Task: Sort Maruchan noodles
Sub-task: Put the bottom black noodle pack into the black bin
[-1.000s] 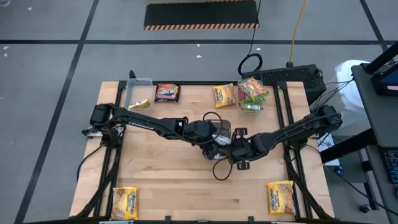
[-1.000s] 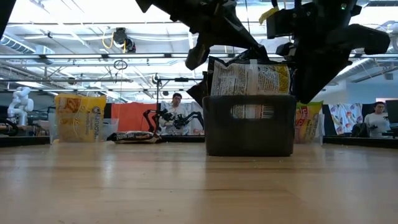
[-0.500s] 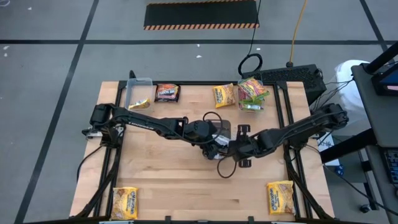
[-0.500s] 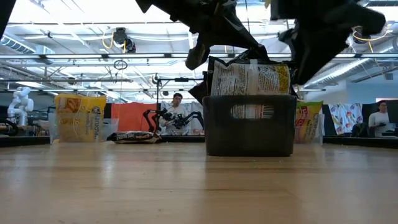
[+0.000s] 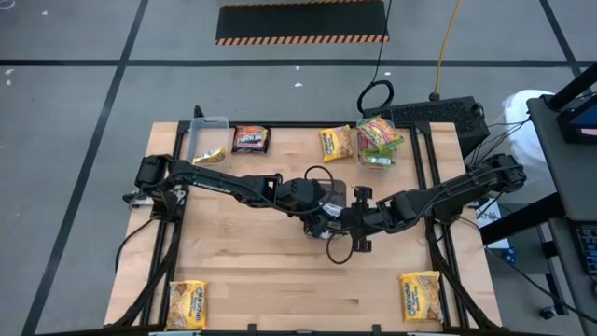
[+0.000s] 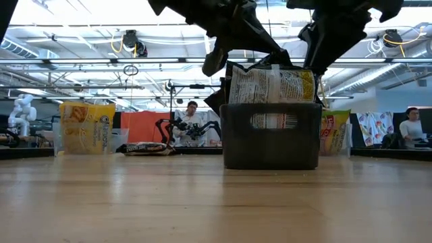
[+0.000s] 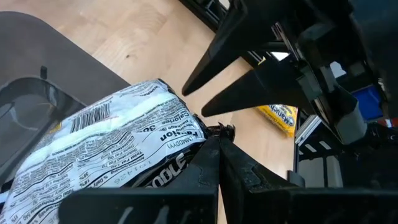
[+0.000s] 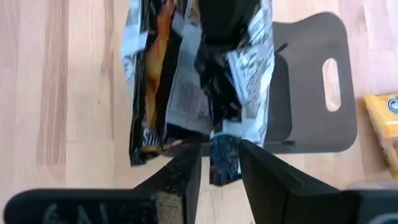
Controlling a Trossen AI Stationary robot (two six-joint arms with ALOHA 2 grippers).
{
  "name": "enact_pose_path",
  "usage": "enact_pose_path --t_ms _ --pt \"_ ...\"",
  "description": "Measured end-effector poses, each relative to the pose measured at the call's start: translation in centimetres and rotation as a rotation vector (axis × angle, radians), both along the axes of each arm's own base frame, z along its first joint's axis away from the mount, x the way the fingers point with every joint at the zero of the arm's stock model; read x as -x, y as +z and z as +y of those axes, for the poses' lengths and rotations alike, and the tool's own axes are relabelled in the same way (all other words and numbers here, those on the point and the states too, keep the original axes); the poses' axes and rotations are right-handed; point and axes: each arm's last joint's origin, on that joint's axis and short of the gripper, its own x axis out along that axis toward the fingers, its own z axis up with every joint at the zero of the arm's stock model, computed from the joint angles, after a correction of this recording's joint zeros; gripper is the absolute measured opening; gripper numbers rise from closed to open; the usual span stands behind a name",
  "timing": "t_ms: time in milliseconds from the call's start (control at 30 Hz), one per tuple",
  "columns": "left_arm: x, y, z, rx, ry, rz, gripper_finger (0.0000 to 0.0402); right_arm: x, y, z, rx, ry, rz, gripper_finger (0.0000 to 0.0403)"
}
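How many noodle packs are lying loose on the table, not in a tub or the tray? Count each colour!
Yellow packs: 3
Dark brown pack: 1
Total: 4

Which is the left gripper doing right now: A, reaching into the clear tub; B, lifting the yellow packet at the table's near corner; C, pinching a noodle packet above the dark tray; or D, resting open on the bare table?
C: the left gripper is shut on a noodle packet over the dark tray.
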Motion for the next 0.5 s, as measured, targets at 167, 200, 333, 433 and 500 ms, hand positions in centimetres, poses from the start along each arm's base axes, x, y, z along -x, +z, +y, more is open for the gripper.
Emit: enact_pose_path --t_ms 167,200,333,433,500 --pt "0.0 0.0 0.0 0.001 -0.001 0.0 0.0 -0.2 -0.8 0.1 -0.01 0.003 -0.017 0.0105" --pt "0.0 0.0 0.0 0.001 0.0 0.0 0.0 -0.2 -1.0 0.1 -0.012 0.003 -0.019 0.0105" --pt "0.0 0.0 0.0 0.004 0.001 0.0 0.0 -0.2 -1.6 0.1 -0.015 0.002 -0.038 0.0105" --pt "0.0 0.0 0.0 0.005 0.001 -0.001 0.0 0.0 -2.0 0.1 -0.015 -0.003 -0.032 0.0104" --pt "0.0 0.0 0.0 0.006 0.001 0.0 0.0 0.0 -2.2 0.1 -0.018 -0.012 -0.032 0.0101"
